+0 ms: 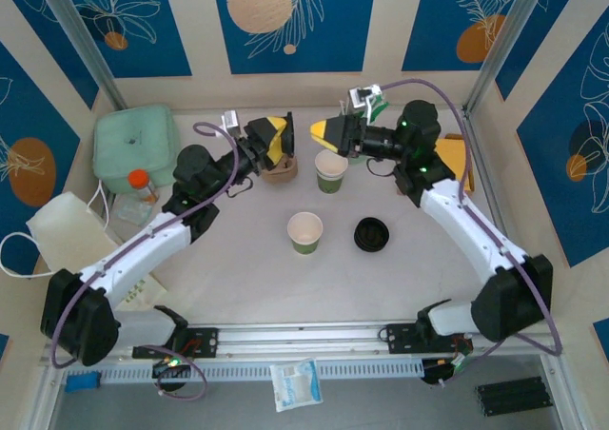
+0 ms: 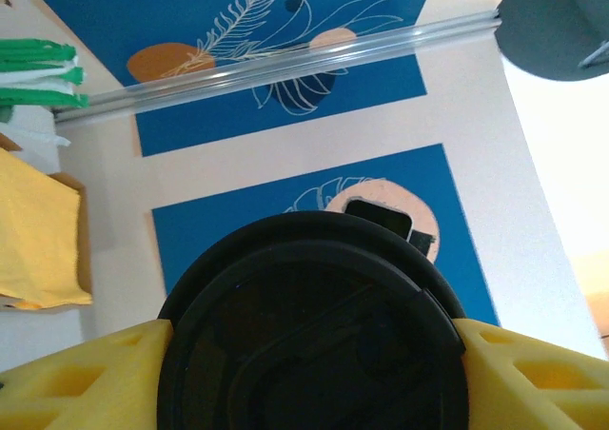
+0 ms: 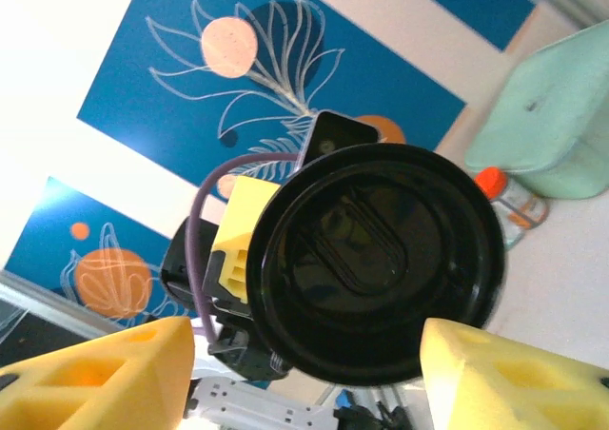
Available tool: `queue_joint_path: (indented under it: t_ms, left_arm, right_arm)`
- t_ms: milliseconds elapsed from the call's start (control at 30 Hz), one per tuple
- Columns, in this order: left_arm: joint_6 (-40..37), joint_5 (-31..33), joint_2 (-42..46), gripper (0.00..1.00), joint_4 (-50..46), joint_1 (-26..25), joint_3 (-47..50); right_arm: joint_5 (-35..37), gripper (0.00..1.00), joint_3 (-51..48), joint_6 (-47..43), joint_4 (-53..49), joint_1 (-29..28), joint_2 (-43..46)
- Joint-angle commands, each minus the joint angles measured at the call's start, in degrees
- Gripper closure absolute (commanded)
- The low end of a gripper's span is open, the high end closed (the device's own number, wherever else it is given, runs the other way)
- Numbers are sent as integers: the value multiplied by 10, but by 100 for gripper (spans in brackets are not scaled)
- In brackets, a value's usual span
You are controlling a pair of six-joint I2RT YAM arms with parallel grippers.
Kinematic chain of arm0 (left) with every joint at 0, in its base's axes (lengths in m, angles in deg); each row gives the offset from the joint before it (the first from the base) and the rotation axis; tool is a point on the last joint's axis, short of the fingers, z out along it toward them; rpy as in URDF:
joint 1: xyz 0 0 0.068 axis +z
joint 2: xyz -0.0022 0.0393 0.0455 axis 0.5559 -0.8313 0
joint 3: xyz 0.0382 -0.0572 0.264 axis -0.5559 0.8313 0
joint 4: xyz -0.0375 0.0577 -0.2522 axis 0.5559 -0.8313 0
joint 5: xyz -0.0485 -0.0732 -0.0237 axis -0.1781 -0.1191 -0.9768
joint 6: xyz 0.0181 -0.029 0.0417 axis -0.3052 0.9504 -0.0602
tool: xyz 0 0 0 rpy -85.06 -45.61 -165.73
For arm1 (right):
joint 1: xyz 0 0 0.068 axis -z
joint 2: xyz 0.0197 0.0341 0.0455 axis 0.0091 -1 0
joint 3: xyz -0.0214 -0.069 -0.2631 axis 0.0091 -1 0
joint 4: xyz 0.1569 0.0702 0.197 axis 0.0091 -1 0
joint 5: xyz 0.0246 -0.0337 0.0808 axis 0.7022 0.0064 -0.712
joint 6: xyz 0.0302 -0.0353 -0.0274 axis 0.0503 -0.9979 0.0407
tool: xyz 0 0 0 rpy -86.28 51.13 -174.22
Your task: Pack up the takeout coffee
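Note:
My left gripper (image 1: pixel 278 137) is raised over the back of the table, shut on a round black lid (image 2: pixel 314 325) that sits between its yellow fingers (image 2: pixel 86 378). My right gripper (image 1: pixel 324 130) faces it from the right and is open. Its yellow fingertips (image 3: pixel 95 373) stop short of that lid (image 3: pixel 381 268) with a gap, not touching it. Two takeout coffee cups, white with a green band and no lid, stand upright on the table, one (image 1: pixel 331 170) below the grippers and one (image 1: pixel 305 231) nearer the middle. A second black lid (image 1: pixel 371 233) lies flat to the right of the nearer cup.
A brown pulp piece (image 1: pixel 281 170) sits under the left gripper. A mint-green box (image 1: pixel 135 145), an orange-capped bottle (image 1: pixel 143 185) and a white bag (image 1: pixel 67 225) crowd the left side. A yellow object (image 1: pixel 455 154) lies at the back right.

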Motion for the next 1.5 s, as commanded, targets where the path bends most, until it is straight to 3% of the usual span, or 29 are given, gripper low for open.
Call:
queue_joint_path:
  t_ms: [0,167,300,633,933,1467]
  left_arm:
    - [-105,10,40,32,-84,-7,-11]
    - [-260,42,69,32,-259,-20,-45]
    - [-374,94,74,32,-371,-48,-69]
    - [-551,228,35,32,-528,-153,-103]
    - [-620,339,-18,30,-565,-225,-100]
    - [-640,339,-105,29,-560,-232,-98]
  right_arm:
    - [45,35,-11,-100,-168,-2,49]
    - [124,34,-36,-185,-314,-11,88]
    - [185,34,-72,-219,-373,-23,111]
    - [313,33,-148,-237,-446,-52,137]
    - [365,33,-167,-234,-479,-54,137]
    - [349,33,-172,-230,-457,-65,98]
